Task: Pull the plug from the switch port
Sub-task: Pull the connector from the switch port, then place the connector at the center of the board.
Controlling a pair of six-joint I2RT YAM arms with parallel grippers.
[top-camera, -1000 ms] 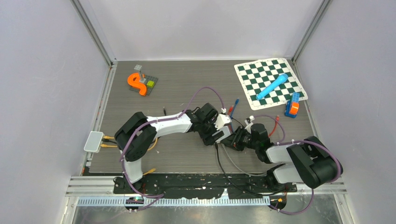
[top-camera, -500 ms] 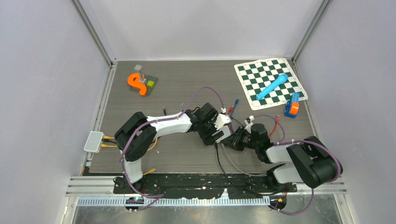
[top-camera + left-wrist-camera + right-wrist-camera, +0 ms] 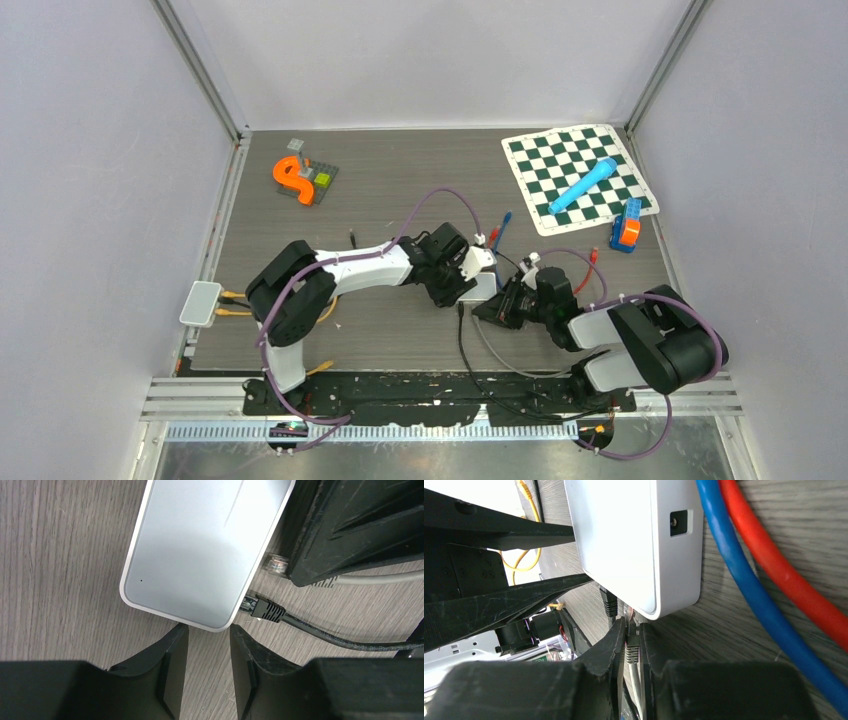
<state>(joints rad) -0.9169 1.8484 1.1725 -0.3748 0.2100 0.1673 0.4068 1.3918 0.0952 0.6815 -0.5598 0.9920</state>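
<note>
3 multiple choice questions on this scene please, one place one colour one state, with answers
1. The blue cylinder lies: A) in a bowl B) on the checkered mat C) in a drawer
2. The cable plugged in at the switch corner is: A) yellow B) green C) black
3. The right jaws are: A) shut on the plug B) wide open C) holding the cylinder

Answers: B, it rests across the mat's squares; C, the left wrist view shows its black boot at the switch; A, the right wrist view shows the plug pinched between them.
</note>
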